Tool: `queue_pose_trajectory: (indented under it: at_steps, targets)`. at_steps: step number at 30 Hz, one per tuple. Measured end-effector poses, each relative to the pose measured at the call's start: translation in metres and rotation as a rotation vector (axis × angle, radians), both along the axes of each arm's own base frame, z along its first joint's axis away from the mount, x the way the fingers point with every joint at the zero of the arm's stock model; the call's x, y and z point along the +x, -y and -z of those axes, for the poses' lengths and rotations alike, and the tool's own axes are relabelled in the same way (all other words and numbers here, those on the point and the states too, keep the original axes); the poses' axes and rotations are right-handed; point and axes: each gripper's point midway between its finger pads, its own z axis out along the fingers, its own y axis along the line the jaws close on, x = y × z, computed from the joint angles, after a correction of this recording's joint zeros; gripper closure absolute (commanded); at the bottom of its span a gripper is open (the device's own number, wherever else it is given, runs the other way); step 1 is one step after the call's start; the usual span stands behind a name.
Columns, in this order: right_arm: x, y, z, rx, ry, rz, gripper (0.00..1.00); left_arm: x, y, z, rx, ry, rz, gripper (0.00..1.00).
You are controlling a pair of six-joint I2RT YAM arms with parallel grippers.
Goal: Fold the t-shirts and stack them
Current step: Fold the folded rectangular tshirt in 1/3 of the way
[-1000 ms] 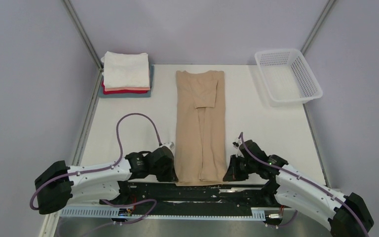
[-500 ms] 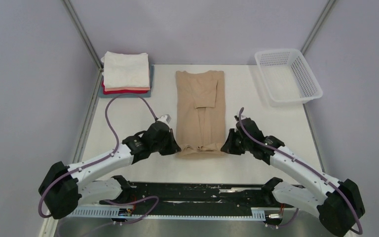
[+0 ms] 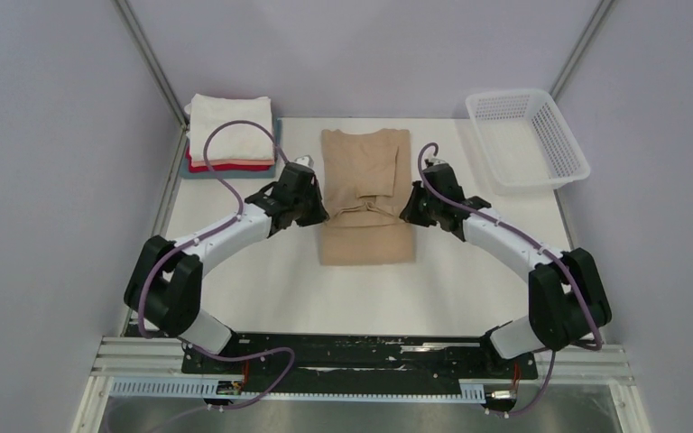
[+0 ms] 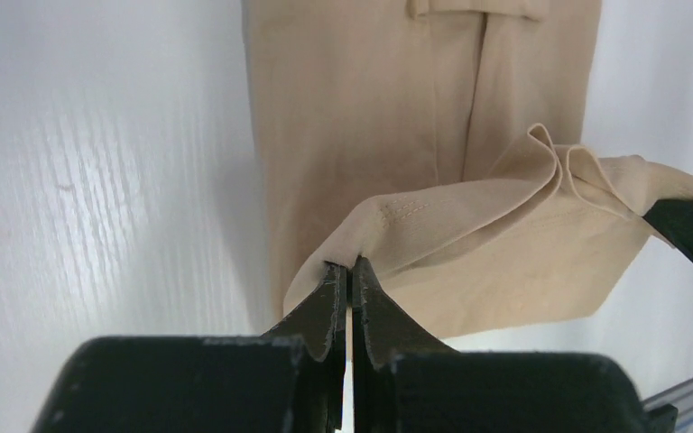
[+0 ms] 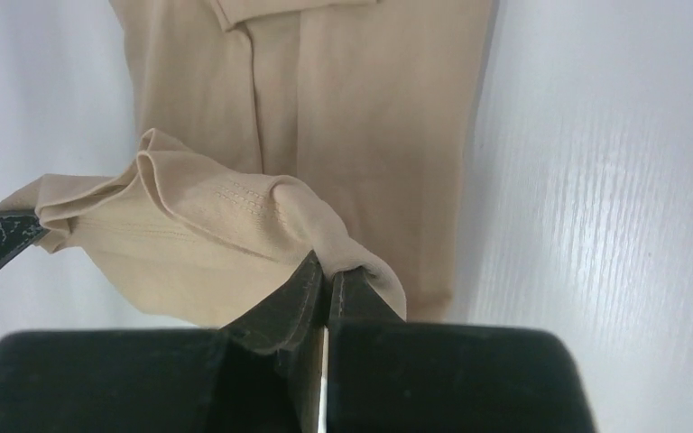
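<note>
The tan t-shirt (image 3: 366, 180) lies in a long narrow strip at the table's middle, its bottom hem lifted and carried back over its lower part. My left gripper (image 3: 322, 215) is shut on the hem's left corner, seen pinched in the left wrist view (image 4: 350, 263). My right gripper (image 3: 407, 216) is shut on the hem's right corner, seen in the right wrist view (image 5: 328, 267). The hem (image 4: 505, 194) sags in folds between the two grippers. A stack of folded shirts (image 3: 231, 135), cream-white on top over pink, red and grey-blue, sits at the back left.
A white plastic mesh basket (image 3: 526, 140) stands at the back right corner. Purple cables loop off both arms; the left one (image 3: 235, 135) arcs over the stack. Metal frame posts run along both table sides.
Both grippers have carried the tan shirt's bottom hem from the near edge away toward the collar, doubling the lower half over. Both arms have stretched forward.
</note>
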Motion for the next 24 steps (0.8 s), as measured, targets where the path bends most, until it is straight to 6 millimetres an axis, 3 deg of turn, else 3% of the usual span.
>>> queue_pose_trajectory:
  at_steps: [9,12,13,15,16,17,20,23,24]
  targets:
    - [0.035,0.003,0.018,-0.008,-0.028,0.016,0.93,0.040,0.006,0.024,0.040,-0.037,0.026,0.99]
    - [0.040,0.005,0.029,-0.008,-0.059,0.022,0.88,0.048,0.007,0.030,0.041,-0.052,0.020,0.90]
    - [0.042,0.005,0.032,-0.006,-0.070,0.022,0.82,0.050,0.005,0.033,0.042,-0.058,0.016,0.87]
    - [0.049,0.005,0.038,-0.002,-0.085,0.023,0.63,0.054,0.002,0.039,0.044,-0.078,0.007,0.71]
    - [0.053,0.004,0.039,0.003,-0.090,0.025,0.53,0.056,0.000,0.042,0.043,-0.087,0.003,0.54]
    - [0.057,0.004,0.041,0.009,-0.095,0.029,0.45,0.058,-0.002,0.045,0.044,-0.094,0.000,0.47]
    - [0.079,0.003,0.040,0.038,-0.097,0.043,0.31,0.073,-0.006,0.048,0.024,-0.109,-0.018,0.05]
    - [0.103,0.007,0.031,0.061,-0.068,0.063,0.17,0.093,-0.010,0.038,-0.012,-0.095,-0.042,0.00]
    - [0.107,0.008,0.026,0.066,-0.053,0.060,0.08,0.102,-0.011,0.029,-0.029,-0.079,-0.049,0.00]
